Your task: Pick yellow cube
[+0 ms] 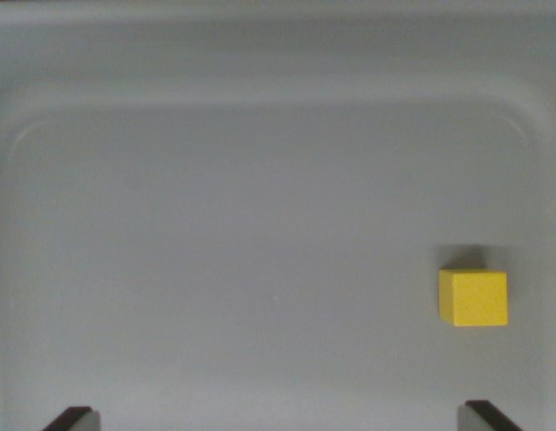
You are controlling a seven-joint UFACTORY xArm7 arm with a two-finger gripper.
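1. Two dark fingers [75,417] show only their tips at the bottom edge of the wrist view, one at the left corner, one toward the right; they stand wide apart with nothing between them.
2. Between them lies the bare grey tray [260,224] floor (shallow, with rounded walls).
3. Toward the wrist view's right sits the yellow cube [473,297], flat on the floor, just above the right fingertip and well off centre.
4. Judgement: shift toward the cube until it sits midway between the tips, square them to its faces, then descend.
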